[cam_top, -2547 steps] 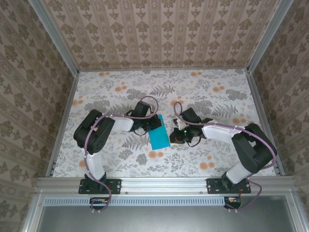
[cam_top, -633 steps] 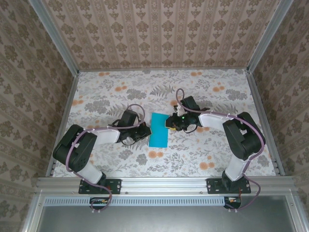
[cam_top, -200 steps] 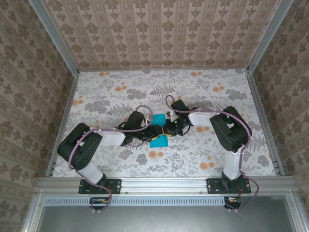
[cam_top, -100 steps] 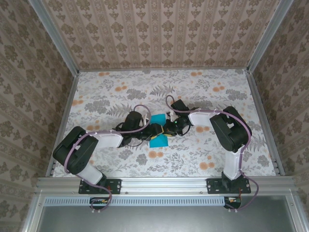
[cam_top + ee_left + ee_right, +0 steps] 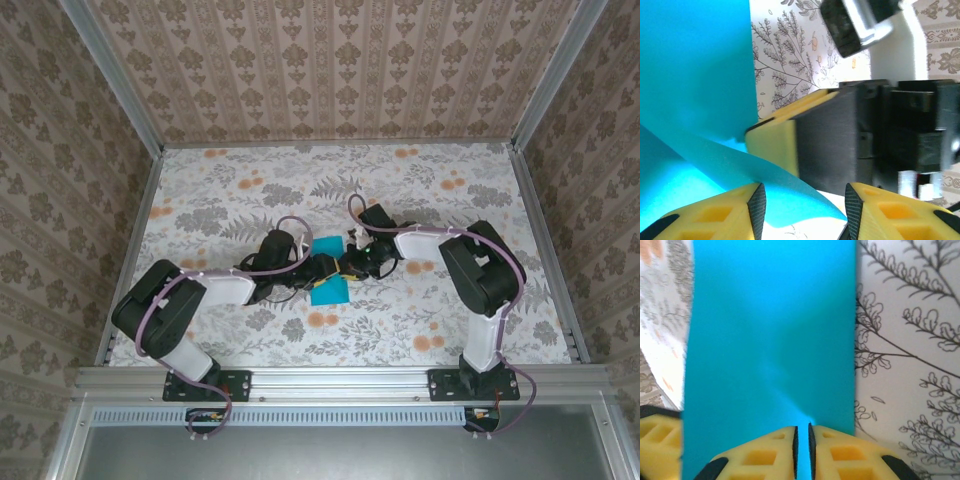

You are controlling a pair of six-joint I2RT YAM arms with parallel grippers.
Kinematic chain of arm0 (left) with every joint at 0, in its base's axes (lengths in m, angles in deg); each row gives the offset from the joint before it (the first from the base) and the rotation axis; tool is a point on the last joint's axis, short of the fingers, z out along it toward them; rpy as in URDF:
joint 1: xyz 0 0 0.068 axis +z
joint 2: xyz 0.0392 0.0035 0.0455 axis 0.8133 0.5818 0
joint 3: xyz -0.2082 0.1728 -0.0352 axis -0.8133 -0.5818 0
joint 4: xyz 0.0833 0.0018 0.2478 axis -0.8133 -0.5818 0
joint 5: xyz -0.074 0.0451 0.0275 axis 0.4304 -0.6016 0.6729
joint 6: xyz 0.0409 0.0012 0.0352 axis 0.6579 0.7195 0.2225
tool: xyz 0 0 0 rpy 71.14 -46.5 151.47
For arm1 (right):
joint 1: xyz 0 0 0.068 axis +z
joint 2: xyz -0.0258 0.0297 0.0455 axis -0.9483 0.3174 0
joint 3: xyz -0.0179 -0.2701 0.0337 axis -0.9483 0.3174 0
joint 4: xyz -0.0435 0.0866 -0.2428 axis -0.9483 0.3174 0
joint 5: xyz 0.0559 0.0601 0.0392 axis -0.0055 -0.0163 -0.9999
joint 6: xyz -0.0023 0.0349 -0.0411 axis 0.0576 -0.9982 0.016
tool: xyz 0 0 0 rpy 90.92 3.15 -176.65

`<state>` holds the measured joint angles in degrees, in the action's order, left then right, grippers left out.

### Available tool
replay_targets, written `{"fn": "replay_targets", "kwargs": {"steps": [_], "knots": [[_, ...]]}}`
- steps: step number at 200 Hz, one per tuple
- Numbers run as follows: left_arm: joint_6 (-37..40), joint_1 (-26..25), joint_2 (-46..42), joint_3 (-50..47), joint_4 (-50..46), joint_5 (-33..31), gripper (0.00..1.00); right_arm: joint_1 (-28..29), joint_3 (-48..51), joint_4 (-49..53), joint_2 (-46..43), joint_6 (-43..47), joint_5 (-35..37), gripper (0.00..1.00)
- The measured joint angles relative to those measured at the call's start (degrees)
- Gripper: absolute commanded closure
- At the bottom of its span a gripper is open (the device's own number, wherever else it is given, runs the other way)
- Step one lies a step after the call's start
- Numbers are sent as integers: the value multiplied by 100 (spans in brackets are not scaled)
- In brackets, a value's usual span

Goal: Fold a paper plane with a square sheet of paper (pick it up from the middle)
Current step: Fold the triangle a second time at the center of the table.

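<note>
Moved in together, right fingers (image 5: 765, 452) are slightly apart over the paper plane (image 5: 770, 340); left fingers (image 5: 705, 220) gape astride its edge.

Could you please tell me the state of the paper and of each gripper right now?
paper plane: rectangular, not yet dart-shaped, one flap curled up.
right gripper: slightly open, over the paper plane.
left gripper: open, fingers apart at the raised flap.
</note>
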<state>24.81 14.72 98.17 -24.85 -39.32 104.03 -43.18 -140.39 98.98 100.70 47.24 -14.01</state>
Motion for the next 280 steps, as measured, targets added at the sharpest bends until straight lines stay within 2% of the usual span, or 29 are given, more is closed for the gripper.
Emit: {"fn": "replay_targets", "kwargs": {"steps": [62,138,227,280], "knots": [[-157,48,328,-4,378,2,51,-387,415,-262,-750,-254,-236,66],[-258,114,481,-85,525,-7,51,-584,841,-293,-1049,-20,-243,61],[-260,118,481,-151,535,-46,54,-238,785,-501,-697,144,-374,63],[-260,118,479,-153,535,-46,55,-227,651,-623,-470,160,-387,74]]}}
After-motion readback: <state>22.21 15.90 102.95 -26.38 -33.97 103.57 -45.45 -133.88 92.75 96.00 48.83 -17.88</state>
